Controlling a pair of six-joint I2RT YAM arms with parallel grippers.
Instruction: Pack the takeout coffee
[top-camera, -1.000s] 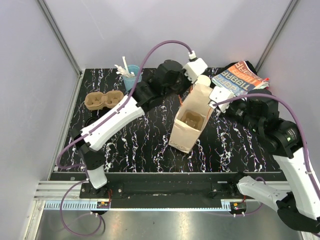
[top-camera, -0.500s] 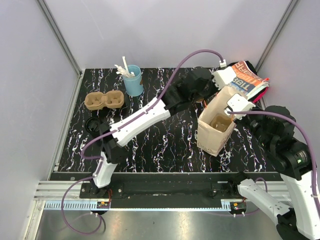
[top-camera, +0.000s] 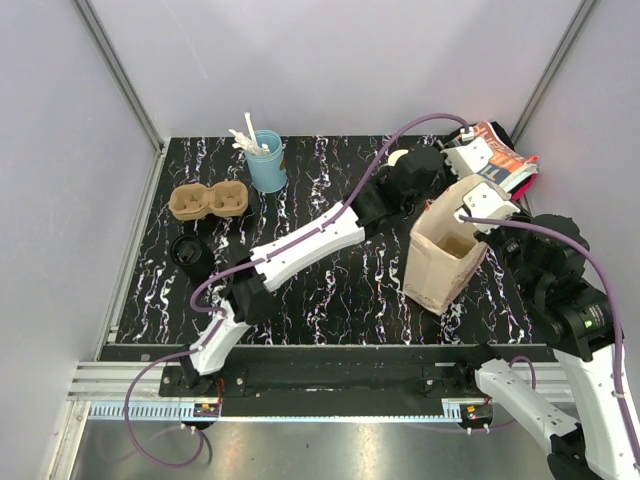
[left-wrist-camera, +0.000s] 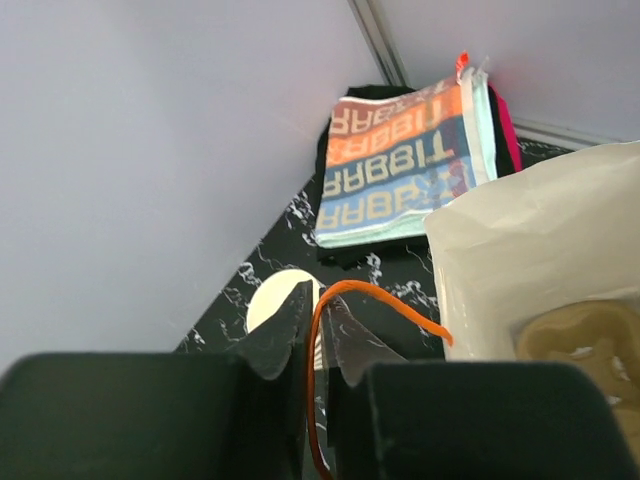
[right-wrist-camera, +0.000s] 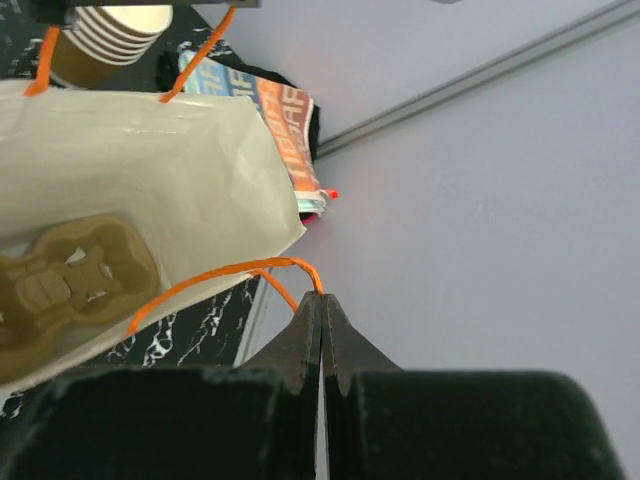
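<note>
Standing on the tabletop (top-camera: 340, 300) just beside one paper bag (top-camera: 435, 282), one stack of paper cups neighbours the left gripper (left-wrist-camera: 317, 300), jaws slightly parted around one orange handle (left-wrist-camera: 380, 295). The right gripper (right-wrist-camera: 320, 305) pinches the second handle (right-wrist-camera: 220, 272). One carrier (right-wrist-camera: 60, 280) lies inside, another carrier (top-camera: 208, 200) outside.

Paper bag (top-camera: 447, 272) mouth open upward, carrier tray (right-wrist-camera: 70, 275) inside; left arm (top-camera: 300, 250) crosses table (top-camera: 340, 300) diagonally

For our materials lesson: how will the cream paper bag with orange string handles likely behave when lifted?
Probably floppy: the cream paper bag leans while a thin orange string handle is pinched in the right tool. Likely light: only a moulded brown pulp cup carrier shows inside. Tall and narrow, it may tip if released.
</note>
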